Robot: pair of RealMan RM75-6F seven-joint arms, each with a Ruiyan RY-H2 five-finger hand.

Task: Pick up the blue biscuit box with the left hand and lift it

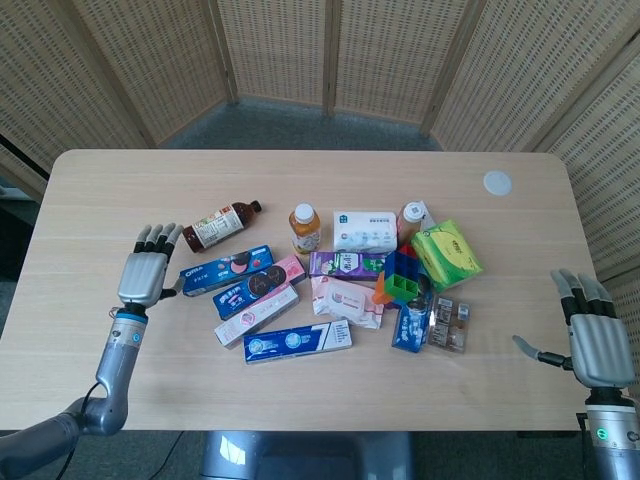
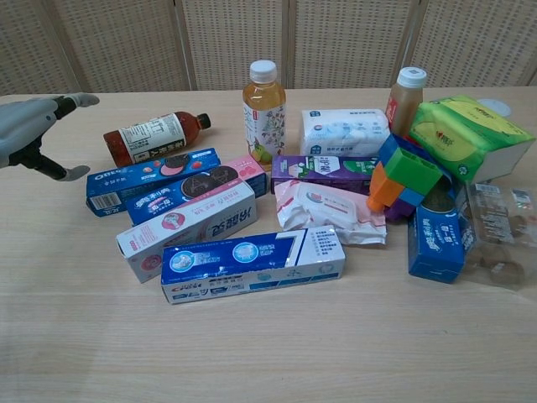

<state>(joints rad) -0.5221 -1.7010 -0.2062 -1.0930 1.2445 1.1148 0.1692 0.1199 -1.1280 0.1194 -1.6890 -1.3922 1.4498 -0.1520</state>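
We are holding our left hand [image 1: 144,277] just off the left end of the long blue cardboard biscuit box [image 1: 227,270], palm down with the fingers spread and extended toward the far side of the table and the thumb [image 2: 65,173] sticking out toward the box; nothing is in its grasp. In the chest view the thumb tip is sitting just beside the box's far-left corner, and we cannot tell whether it is touching. The box is lying flat on the pale wooden table [image 1: 100,190], at the left edge of the clutter, with its long axis running left to right and tilting slightly away at its right end. It is lying to the right of our fingers, so we judge the hand needs to travel sideways over it. A brown bottle lying on its side [image 1: 221,224] is close behind the box, and a second blue biscuit box [image 2: 189,190] is pressing along its near side. Our right hand [image 1: 597,339] is waiting well apart at the table's right edge, fingers spread, empty.
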